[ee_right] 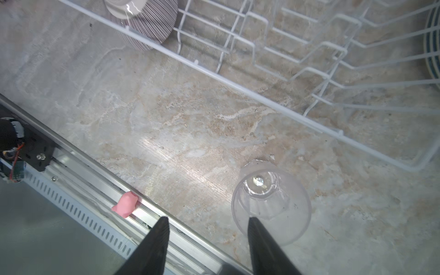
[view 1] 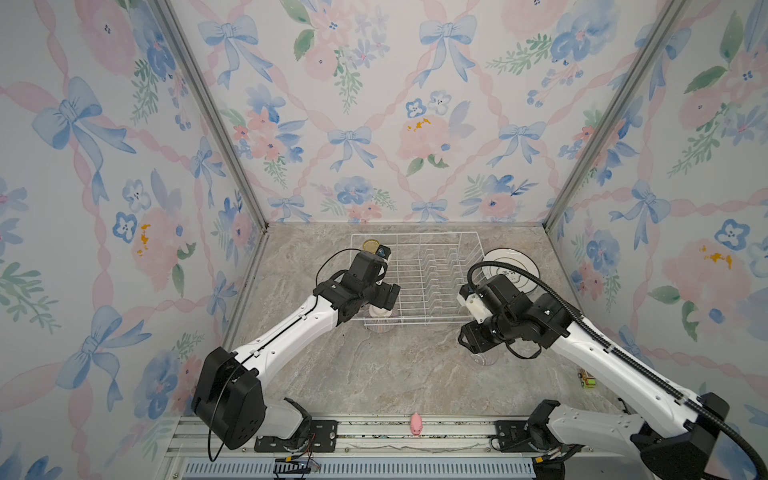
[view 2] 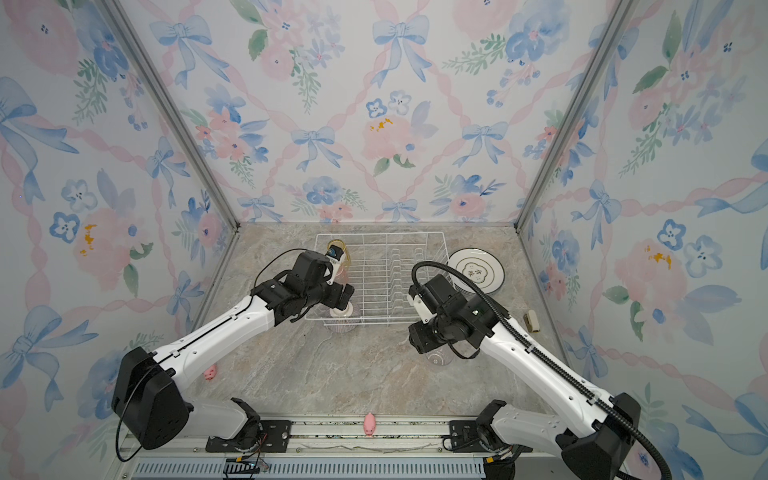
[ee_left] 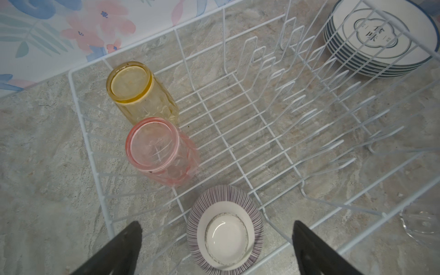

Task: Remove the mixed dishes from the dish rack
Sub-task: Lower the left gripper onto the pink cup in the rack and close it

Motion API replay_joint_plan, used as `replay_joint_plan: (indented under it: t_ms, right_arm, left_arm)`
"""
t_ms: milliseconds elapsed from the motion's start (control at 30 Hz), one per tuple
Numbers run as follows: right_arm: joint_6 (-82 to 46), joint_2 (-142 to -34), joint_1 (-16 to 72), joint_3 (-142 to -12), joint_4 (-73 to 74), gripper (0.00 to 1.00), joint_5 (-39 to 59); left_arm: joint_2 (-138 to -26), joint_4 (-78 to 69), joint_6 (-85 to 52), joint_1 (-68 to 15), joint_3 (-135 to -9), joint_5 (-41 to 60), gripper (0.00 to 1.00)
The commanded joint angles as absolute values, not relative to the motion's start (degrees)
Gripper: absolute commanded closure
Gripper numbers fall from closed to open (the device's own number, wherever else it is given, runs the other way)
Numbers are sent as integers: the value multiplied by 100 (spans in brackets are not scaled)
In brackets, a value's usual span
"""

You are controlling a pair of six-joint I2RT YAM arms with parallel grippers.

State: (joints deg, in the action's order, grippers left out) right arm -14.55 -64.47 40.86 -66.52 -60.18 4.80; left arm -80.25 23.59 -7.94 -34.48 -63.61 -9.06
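A: Three pieces left in the dish rack [view 1: 415, 270]: yellow tumbler [ee_left: 140, 95] and pink tumbler [ee_left: 162, 152], side by side at its left end, both apparently upended, plus the striped bowl [ee_left: 225, 231], upturned in the near corner.
B: And what's out?
A: Plates [view 2: 477, 270], white, dark-rimmed with lettering, stacked on the table [ee_right: 190, 131] just beside the rack's right end. Clear tumbler [ee_right: 271, 202] stands on the table in front of the rack.
B: Grippers?
A: Right gripper [ee_right: 207, 223] has jaws apart, nothing between, clear glass just beside one finger. Left gripper [ee_left: 216, 235] hangs spread wide over the bowl. Past halfway, I'd judge; bowl looks next.
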Motion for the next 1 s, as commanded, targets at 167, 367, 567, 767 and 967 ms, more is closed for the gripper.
replay_joint_plan:
  t_ms: [167, 367, 567, 767, 967]
  right_arm:
    - [-1284, -6003, 4025, -6883, -5568, 42, 721]
    - [-1239, -5921, 3957, -6764, -5326, 41, 710]
    - [-1236, -5727, 3730, -6588, -5165, 41, 782]
    - [-1252, -5621, 3508, -6453, -5037, 41, 903]
    - [-1237, -5642, 3399, -6392, -4966, 41, 997]
  left_arm:
    - [-9150, 2584, -995, -3016, -7215, -1169, 2]
    - [-9889, 2581, -915, -2774, -7761, -890, 2]
    - [-10266, 2582, -924, -2555, -8015, -477, 7]
    - [-10522, 2585, -896, -2436, -8121, -395, 15]
    - [-10682, 2591, -857, -2397, -8151, -402, 13]
